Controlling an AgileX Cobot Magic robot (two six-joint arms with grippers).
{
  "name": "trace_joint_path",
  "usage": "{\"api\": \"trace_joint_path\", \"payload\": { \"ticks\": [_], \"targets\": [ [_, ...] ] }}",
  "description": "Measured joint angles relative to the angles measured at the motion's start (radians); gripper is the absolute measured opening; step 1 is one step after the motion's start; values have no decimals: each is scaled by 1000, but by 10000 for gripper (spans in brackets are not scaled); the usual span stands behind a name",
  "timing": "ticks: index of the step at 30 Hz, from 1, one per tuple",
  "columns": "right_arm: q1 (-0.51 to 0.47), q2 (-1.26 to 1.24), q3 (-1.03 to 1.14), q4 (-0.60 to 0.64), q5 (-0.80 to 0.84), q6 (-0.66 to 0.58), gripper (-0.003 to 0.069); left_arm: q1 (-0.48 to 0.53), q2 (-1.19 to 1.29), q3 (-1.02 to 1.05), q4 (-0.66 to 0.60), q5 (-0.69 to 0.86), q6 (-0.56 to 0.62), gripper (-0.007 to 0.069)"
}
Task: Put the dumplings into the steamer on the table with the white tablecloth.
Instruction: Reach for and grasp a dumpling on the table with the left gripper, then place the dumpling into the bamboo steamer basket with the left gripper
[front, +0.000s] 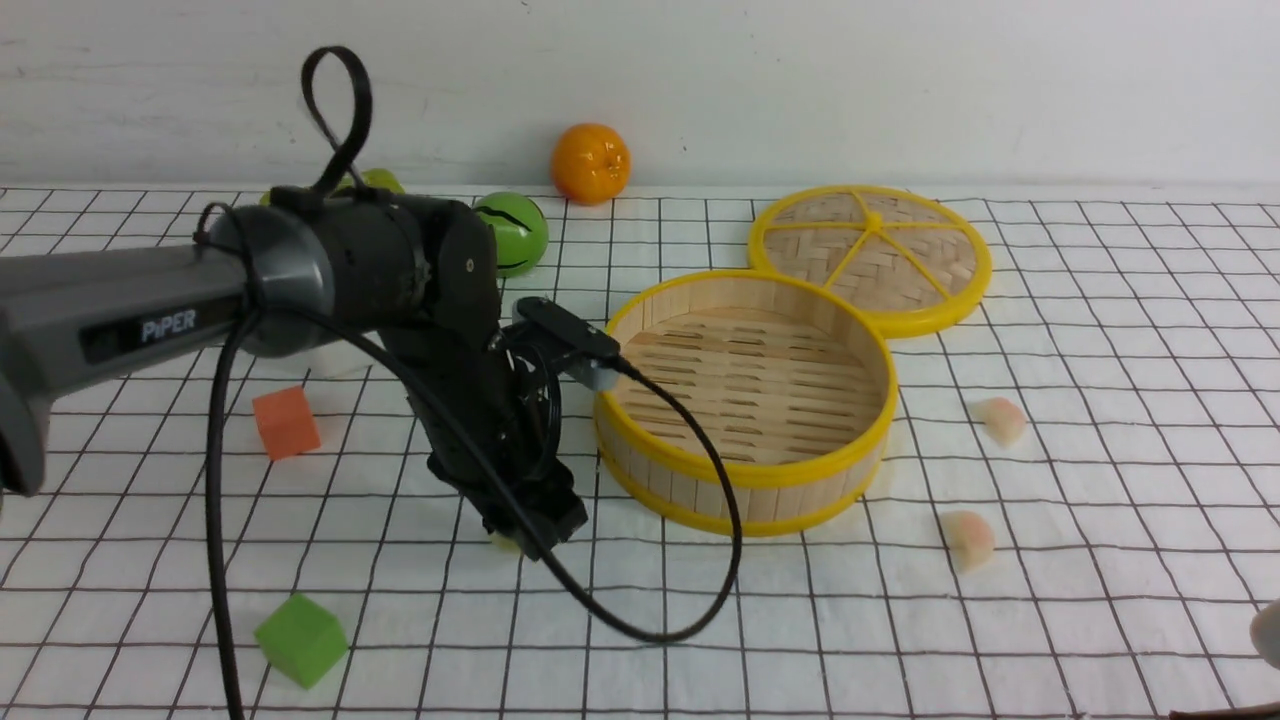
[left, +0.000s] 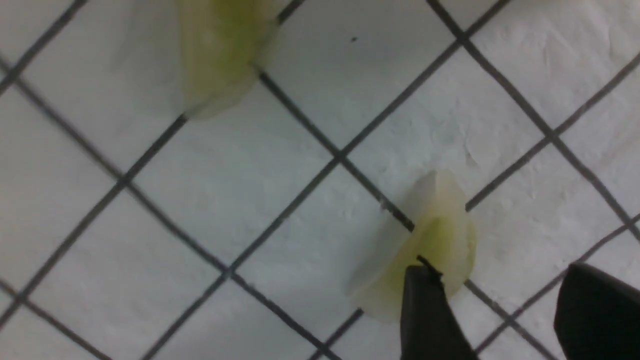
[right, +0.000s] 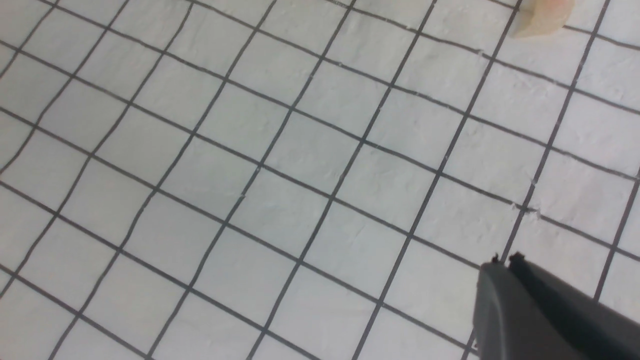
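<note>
1. Left wrist view: two green dumplings; front view: one green sliver, two pink dumplings.
2. Steamer: mid-table, nearer far edge.
3. Left gripper: part open, holding nothing.
4. Right gripper: closed, empty.

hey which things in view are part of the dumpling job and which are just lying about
For the job:
- two pale green crescent dumplings
- two pale pink-orange crescent dumplings
- round bamboo steamer with yellow rims
- white black-gridded tablecloth

Just lying about:
- orange foam cube
- green foam cube
- flat woven lid with yellow spokes
- shiny round orange object
</note>
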Motion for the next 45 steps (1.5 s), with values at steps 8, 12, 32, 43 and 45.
{"api": "trace_joint_path", "payload": {
  "ticks": [8, 12, 32, 43, 45],
  "targets": [
    [0, 0, 1, 8, -9, 0, 13, 0, 40, -5, -1, -59, 102, 154],
    [0, 0, 1, 15, -17, -1, 18, 0, 40, -5, -6, -64, 76, 143],
    [0, 0, 1, 22, -34, -1, 34, 0, 59, -543, -195, 204, -447, 143],
    [0, 0, 1, 22, -45, -1, 41, -3, 296, -583, -251, -70, -621, 141],
    [0, 0, 1, 22, -45, -1, 41, -3, 318, -583, -251, -76, -625, 141]
  ]
}}
